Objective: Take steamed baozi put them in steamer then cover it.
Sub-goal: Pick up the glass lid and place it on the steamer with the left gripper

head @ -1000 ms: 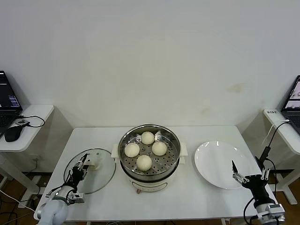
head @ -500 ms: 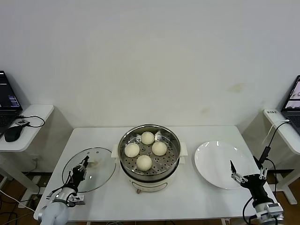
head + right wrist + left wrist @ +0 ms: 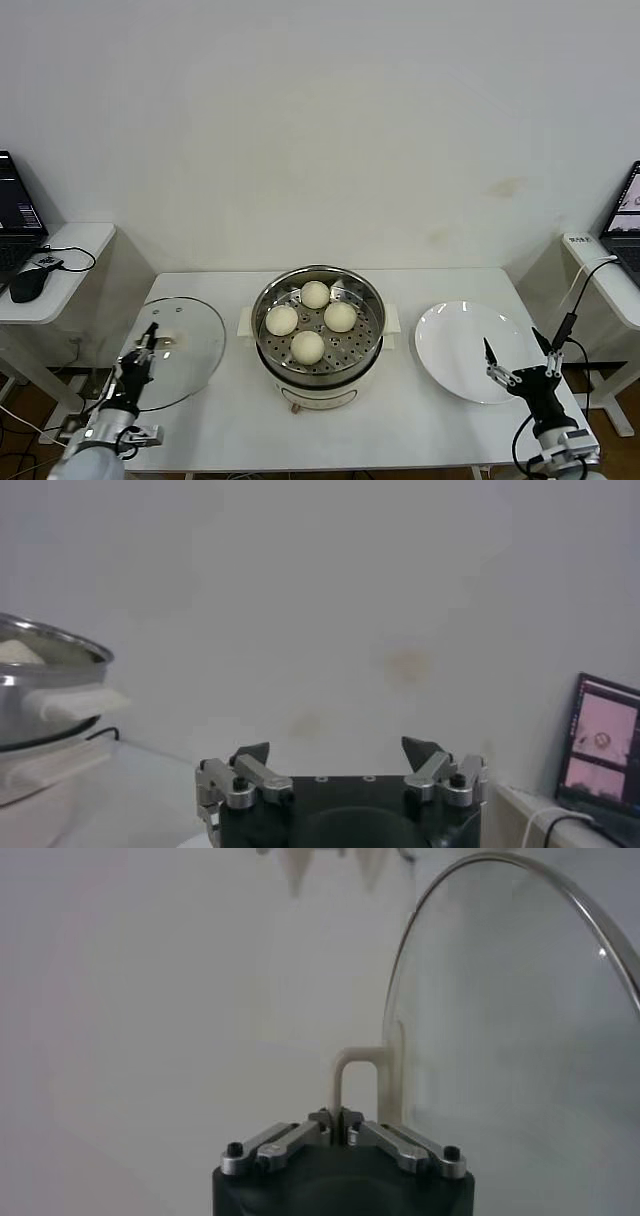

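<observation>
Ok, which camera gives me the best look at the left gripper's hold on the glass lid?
The left wrist view: the left gripper is shut on the cream handle of the lid, seen close up. The head view shows the whole lid tilted up at the table's left, but the grip is tiny there. The right wrist view misses it.

Two black tools, left tool and right tool, with silver metal links, small dark screws, pointed black tips, grey wrists, black cables.
</observation>
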Available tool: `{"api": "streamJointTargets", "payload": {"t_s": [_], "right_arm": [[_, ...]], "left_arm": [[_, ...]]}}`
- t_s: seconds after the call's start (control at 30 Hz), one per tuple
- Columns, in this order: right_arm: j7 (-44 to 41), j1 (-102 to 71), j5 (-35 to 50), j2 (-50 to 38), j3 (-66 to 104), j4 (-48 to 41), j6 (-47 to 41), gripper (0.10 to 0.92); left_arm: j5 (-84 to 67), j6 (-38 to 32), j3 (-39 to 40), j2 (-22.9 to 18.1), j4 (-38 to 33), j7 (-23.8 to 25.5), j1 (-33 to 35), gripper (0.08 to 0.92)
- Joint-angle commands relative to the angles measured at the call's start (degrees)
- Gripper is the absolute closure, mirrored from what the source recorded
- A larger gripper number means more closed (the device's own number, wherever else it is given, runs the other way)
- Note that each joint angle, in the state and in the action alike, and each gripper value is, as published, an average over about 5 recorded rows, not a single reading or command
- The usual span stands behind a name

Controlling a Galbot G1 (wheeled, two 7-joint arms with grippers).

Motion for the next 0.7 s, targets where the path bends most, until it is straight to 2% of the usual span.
{"api": "streamJointTargets", "payload": {"t_s": [0.03,0.17,0.33,0.57,0.7], "right_arm": [[0.1,0.6,0.1,0.1,-1.1,0.3,-0.1,0.203],[0.4,1.0,-0.9,0.5,-3.0,-0.6,0.7,0.202],[0.9,1.6,-3.1,1.8,-4.6,-2.2,1.8,0.203],[2.5,1.9,-10.1,4.8,-6.1,-3.0,2.2,0.202],[4.0,2.8,-15.4,6.6,-7.3,-3.9,2.2,0.203]], "left_arm": [[-2.2,7.5,-7.5,2.4,-20.3,10.7,8.9,0.876],[-5.2,9.7,-4.9,4.5,-25.8,13.3,8.9,0.876],[-10.9,13.2,3.1,8.5,-28.6,13.8,6.7,0.876],[-9.1,16.0,13.3,11.0,-26.7,14.3,-0.5,0.876],[-6.3,17.6,19.0,10.3,-24.5,15.6,-5.9,0.876]]}}
